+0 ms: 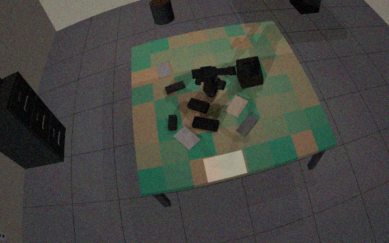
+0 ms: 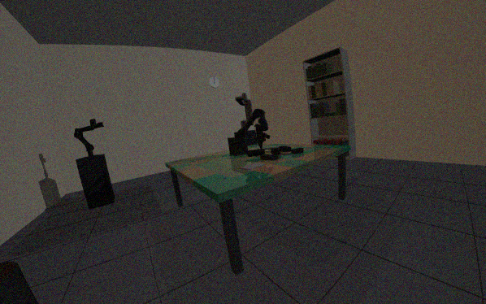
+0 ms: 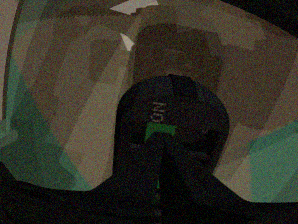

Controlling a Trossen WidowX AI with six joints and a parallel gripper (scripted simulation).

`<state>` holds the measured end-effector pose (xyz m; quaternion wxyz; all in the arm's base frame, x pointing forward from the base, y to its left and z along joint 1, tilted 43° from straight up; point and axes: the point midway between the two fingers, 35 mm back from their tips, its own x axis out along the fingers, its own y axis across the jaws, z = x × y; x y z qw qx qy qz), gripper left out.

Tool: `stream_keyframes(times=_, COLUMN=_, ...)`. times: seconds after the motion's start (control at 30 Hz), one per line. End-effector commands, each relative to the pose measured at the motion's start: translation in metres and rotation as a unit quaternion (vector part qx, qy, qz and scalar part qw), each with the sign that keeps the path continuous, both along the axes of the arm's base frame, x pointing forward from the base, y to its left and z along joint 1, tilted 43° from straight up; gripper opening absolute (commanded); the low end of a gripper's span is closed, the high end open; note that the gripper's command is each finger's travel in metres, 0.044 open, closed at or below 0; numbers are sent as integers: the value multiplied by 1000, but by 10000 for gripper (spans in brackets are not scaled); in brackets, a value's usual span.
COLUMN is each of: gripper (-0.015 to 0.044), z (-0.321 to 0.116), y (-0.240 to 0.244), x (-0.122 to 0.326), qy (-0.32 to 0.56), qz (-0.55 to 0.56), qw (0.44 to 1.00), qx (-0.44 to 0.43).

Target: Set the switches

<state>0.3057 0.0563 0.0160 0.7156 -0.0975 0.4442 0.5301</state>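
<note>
The dark grey controller unit (image 3: 172,97) lies upright under my hand in the wrist view, its rounded end and the printed "ON" showing. One green rocker end (image 3: 162,129) shows right at the fingertips; the other switches are mostly hidden behind the fingers, so their settings cannot be read. The label underneath is not visible. My gripper (image 3: 160,139) (image 1: 210,95) (image 2: 260,146) is shut and empty, pointing down with its tips over the unit's top, at or very near that rocker; contact cannot be told. In the top view the arm hides the unit.
Dark modules (image 1: 198,105) (image 1: 205,124) (image 1: 172,122) (image 1: 175,87) lie in front and left of the hand. Flat pale plates (image 1: 237,106) (image 1: 187,138) (image 1: 164,69) and a grey one (image 1: 247,125) lie around. A white sheet (image 1: 226,166) is at the front edge. The black arm base (image 1: 249,72) stands right.
</note>
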Motion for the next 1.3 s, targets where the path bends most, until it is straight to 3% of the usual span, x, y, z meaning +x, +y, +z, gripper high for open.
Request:
stream_keyframes(times=0.0, gripper=0, z=-5, y=4, x=-2, qy=6, qz=-3, qw=1000, qx=4)
stream_keyframes(times=0.63, gripper=0, z=-10, y=8, x=-2, qy=6, qz=-3, qw=1000, qx=4)
stream_keyframes(times=0.83, gripper=0, z=23, y=-22, x=-4, qy=6, qz=-3, qw=1000, qx=3)
stream_keyframes(times=1.03, gripper=0, z=22, y=-24, x=-4, qy=6, qz=-3, qw=1000, qx=3)
stream_keyframes(times=1.27, gripper=0, z=-7, y=-60, x=-23, qy=4, qz=-1, qw=1000, qx=2)
